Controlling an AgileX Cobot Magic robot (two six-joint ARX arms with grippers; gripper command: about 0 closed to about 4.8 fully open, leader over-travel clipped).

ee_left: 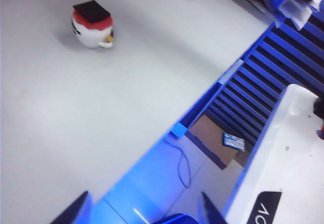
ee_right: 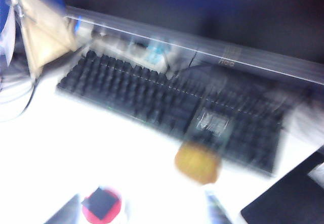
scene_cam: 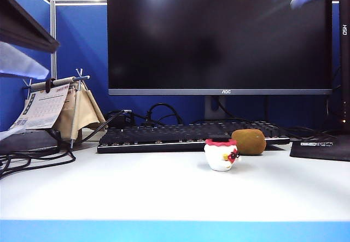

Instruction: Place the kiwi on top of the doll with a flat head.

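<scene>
Two grippers: your left gripper (ee_left: 144, 211) hangs over the table's blue front edge, jaws spread wide, holding nothing; your right gripper (ee_right: 139, 211) hovers above the table, its blurred fingers apart with nothing between them. One tiny white figurine with a flat red-rimmed top (scene_cam: 221, 154) stands on the white table (scene_cam: 136, 193); one brown fuzzy oval kiwi (scene_cam: 249, 141) lies just behind it, against one black keyboard (scene_cam: 164, 135). One black monitor (scene_cam: 219, 34) reads "AOC"; one desk calendar (scene_cam: 44, 105) stands left.
</scene>
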